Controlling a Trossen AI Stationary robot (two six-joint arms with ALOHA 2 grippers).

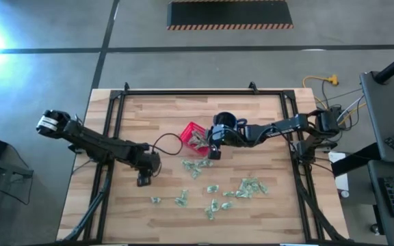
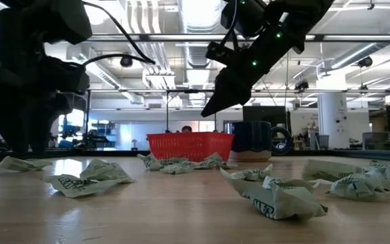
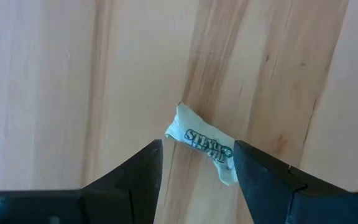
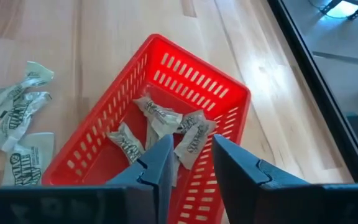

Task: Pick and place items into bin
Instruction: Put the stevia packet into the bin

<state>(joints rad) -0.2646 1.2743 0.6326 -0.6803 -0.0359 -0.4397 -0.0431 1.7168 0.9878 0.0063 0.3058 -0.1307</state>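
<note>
The right gripper [image 1: 213,151] hangs above the near edge of the bin [image 1: 191,130], its jaws apart with nothing between them; in the right wrist view the fingers [image 4: 157,165] frame the red basket, where several items [image 4: 160,119] lie on its floor. The bin sits at mid-table, just left of a dark blue mug [image 1: 226,123]. The left gripper [image 1: 144,179] hovers over bare wood on the left side of the table [image 1: 265,109], jaws apart and empty, with one item [image 3: 202,144] lying on the boards just beyond its fingers [image 3: 143,171]. More items are scattered loose: a cluster [image 1: 197,166] just near of the bin, others [image 1: 252,186] toward the near right, and a few [image 1: 180,200] along the near edge; in the low view they lie crumpled across the foreground [image 2: 279,193].
</note>
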